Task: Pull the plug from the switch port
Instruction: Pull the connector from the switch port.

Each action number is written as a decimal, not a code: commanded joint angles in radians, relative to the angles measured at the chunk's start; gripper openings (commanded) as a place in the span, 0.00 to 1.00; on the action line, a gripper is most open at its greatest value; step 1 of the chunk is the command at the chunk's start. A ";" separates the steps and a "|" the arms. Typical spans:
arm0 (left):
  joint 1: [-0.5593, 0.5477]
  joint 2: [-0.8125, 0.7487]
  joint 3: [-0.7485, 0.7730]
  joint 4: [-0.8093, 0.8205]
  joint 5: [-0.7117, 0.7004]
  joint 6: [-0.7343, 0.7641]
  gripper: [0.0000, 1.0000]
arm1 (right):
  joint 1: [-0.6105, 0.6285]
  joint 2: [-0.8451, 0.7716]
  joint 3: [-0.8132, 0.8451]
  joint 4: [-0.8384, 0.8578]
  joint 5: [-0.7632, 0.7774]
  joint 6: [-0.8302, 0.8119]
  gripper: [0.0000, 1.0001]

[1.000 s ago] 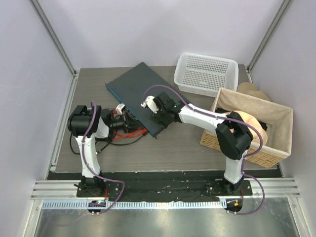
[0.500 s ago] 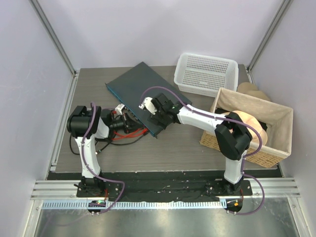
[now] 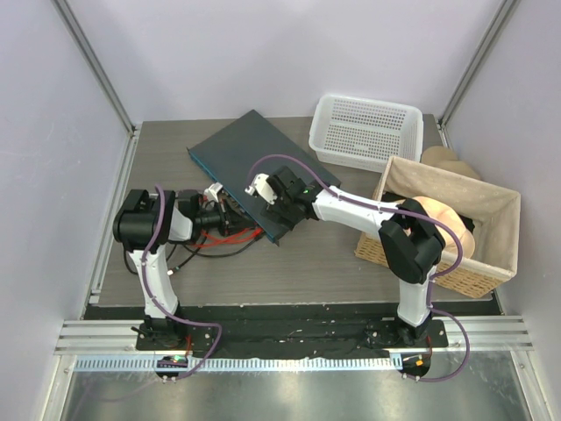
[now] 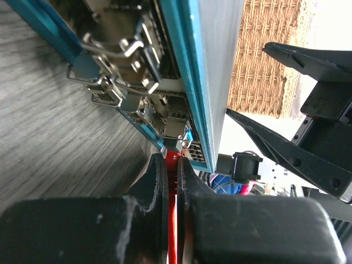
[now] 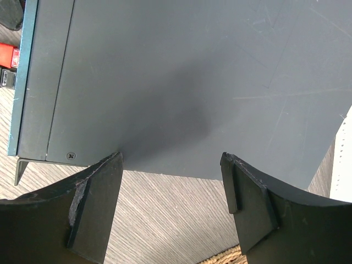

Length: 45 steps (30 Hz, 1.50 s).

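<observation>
The switch (image 3: 250,156) is a flat dark slate-grey box lying at an angle on the table, its bluish front edge (image 4: 187,99) facing my left arm. My left gripper (image 3: 228,214) is at that edge and is shut on a red plug (image 4: 172,181), whose tip sits right at a socket in the blue edge. Whether the tip is inside the socket is hidden. The red cable (image 3: 230,237) trails beneath. My right gripper (image 3: 277,207) is open, its fingers (image 5: 93,203) resting over the near corner of the switch's top (image 5: 181,82). The red plug shows at the left edge of the right wrist view (image 5: 5,55).
A white perforated basket (image 3: 366,132) stands behind the switch at the right. A wicker basket (image 3: 438,230) with beige items fills the right side. Black cables (image 3: 188,254) lie by the left arm. Metal-latched connectors (image 4: 124,60) sit in other sockets.
My left arm's elbow has drawn back to the left, with the gripper still shut on the red plug. My right gripper has shifted slightly left on the switch.
</observation>
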 commanded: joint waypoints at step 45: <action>0.083 -0.028 0.084 -0.185 -0.202 0.123 0.00 | 0.022 0.029 0.023 0.029 0.030 -0.031 0.79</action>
